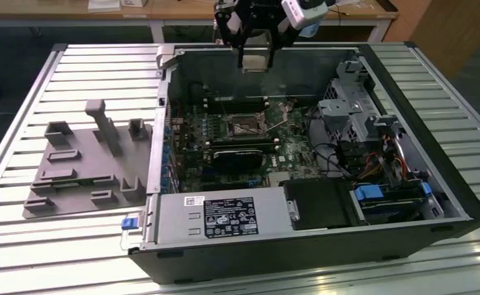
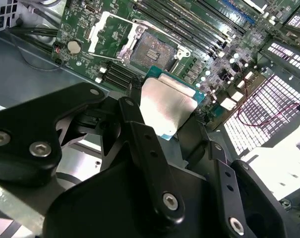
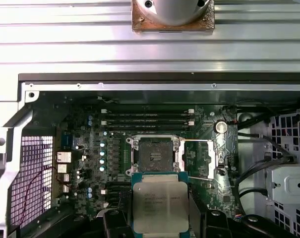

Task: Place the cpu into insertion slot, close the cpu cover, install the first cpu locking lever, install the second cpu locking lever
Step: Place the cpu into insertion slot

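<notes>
Cpu (image 3: 160, 206) sits clamped in our claw (image 3: 160, 220) above the open case (image 1: 305, 255), well apart from the insertion slot (image 3: 154, 154), and we judge a tilted or offset descent could jam it and damage that slot.

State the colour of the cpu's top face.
The cpu has a pale silver-grey top with a teal rim, clearest in the first wrist view.

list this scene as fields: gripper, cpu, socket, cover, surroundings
gripper: black gripper, jaws shut on the chip's edges
cpu: small flat square silver-topped cpu, held above the board, not seated
insertion slot: square dark-centred insertion slot, empty
cpu cover: thin silver metal cpu cover frame, swung open beside the slot
surroundings: open black computer case on slatted metal table; grey moulded fixture on the exterior view's left
</notes>
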